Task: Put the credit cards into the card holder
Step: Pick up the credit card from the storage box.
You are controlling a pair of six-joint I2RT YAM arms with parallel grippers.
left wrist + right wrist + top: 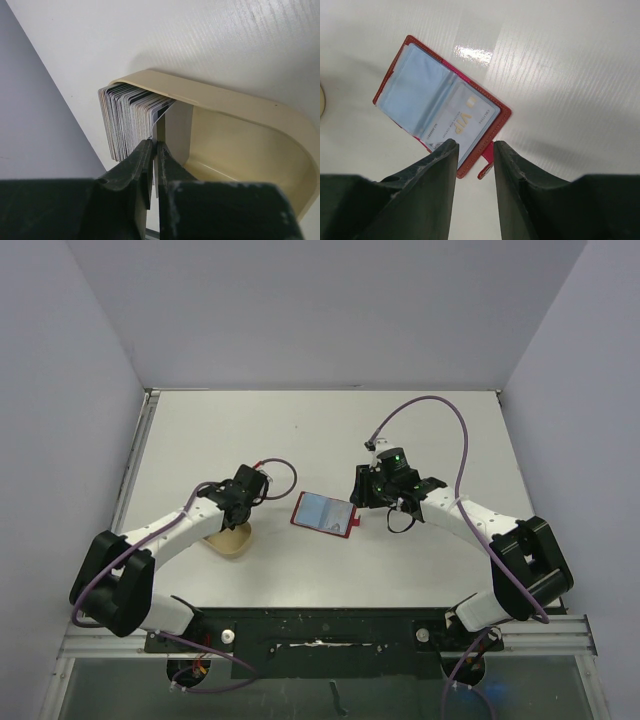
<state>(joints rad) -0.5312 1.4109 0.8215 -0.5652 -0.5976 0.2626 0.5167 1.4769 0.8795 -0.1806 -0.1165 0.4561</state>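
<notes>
From above: shows the red wallet (325, 512) lying open on the white counter (300, 430) between both arms, tan dish (228, 539) beneath the left one. Left wrist: finds the cards (127, 120) stacked on edge at the dish's end, left jaws pressed nearly together, pinching the endmost card (156, 150). Right wrist: catches right jaws spread, empty, over the wallet's snap tab (486, 167), a VIP card (462, 122) pocketed inside.

Card holder (325, 512) open, tan dish (228, 541) at left
</notes>
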